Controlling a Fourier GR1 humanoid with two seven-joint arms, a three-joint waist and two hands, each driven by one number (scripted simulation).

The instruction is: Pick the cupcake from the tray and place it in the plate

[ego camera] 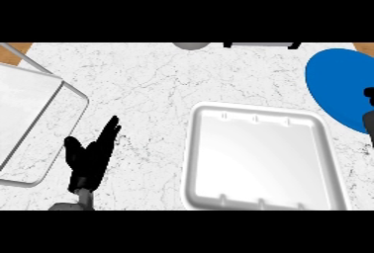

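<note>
No cupcake shows: the white rectangular plastic tray lies bare, so it is presumably hidden at the right hand, barely visible at the edge over the round blue plate; its fingers cannot be judged. Lowering it well inside the rim before releasing would serve. The left hand rests open on the marble table, holding nothing.

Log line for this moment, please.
left hand: open, resting | right hand: over blue plate | tray: no cupcake visible
</note>
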